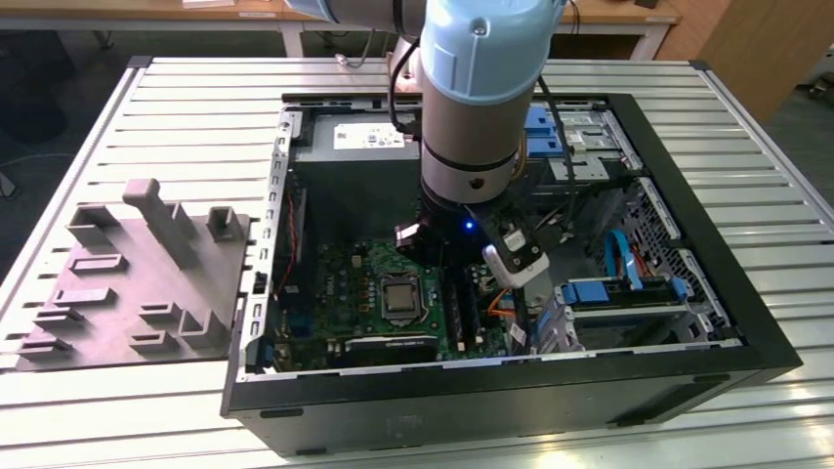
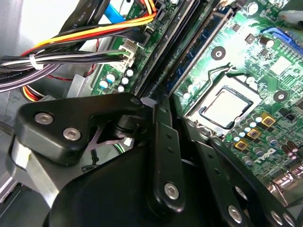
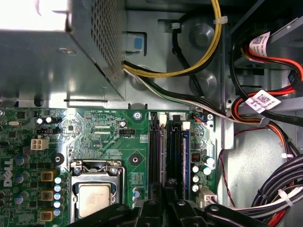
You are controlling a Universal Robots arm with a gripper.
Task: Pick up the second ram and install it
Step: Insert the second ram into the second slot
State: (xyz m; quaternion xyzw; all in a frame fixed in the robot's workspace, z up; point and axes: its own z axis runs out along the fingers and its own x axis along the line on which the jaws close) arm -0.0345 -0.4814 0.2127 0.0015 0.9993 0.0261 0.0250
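Note:
My gripper (image 1: pixel 454 278) is low inside the open computer case (image 1: pixel 729 322), over the memory slots (image 3: pixel 174 151) beside the processor socket (image 3: pixel 94 198). In both wrist views its black fingers (image 3: pixel 165 198) come together on one slot line. The second ram (image 3: pixel 163 156) is a thin strip seen edge-on. It runs from between the fingers to a white latch and lies along its slot. In the second wrist view its blue-green face (image 2: pixel 201 45) stands just past the gripper (image 2: pixel 158 106). How deep it sits in the slot is hidden.
The grey power supply (image 1: pixel 352 147) fills the case's far corner, with cable bundles (image 3: pixel 265 104) beside the slots. Blue drive brackets (image 1: pixel 612 293) sit on the exterior view's right. A grey fixture tray (image 1: pixel 131 283) with upright blocks lies on the slatted table on the exterior view's left.

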